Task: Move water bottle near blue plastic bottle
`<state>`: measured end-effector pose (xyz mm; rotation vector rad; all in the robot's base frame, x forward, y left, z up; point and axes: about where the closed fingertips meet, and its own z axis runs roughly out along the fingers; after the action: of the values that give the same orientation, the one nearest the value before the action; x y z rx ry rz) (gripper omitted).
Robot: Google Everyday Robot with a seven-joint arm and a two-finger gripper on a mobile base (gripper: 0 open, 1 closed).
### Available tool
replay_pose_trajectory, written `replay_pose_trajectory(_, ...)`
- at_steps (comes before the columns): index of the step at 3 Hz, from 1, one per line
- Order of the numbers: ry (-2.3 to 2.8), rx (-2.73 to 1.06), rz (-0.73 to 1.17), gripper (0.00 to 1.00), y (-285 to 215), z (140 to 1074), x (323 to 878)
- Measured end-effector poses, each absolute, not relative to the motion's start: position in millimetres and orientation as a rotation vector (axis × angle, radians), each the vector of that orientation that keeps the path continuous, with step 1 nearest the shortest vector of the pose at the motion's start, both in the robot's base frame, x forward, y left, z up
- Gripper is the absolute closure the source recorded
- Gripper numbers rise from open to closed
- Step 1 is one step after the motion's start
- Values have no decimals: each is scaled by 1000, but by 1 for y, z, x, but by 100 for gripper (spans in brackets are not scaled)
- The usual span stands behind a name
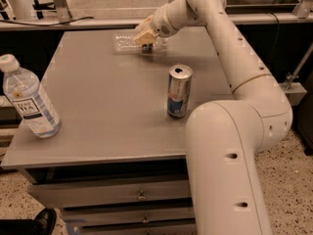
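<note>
Grey table [107,102] front and centre, drawers [98,196] with small handles beneath, speckled floor [293,180] off right, pale ledge [29,26] behind, black cable [80,19] trailing along it
</note>
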<state>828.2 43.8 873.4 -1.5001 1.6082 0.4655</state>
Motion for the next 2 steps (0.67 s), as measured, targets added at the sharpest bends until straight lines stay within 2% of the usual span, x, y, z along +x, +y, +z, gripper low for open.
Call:
replay_pose_trajectory(1, 1613, -1578, 444, 14, 33, 870, 816)
replay_pose_trajectory(2, 1615, -1644, 428, 0, 24, 867, 805)
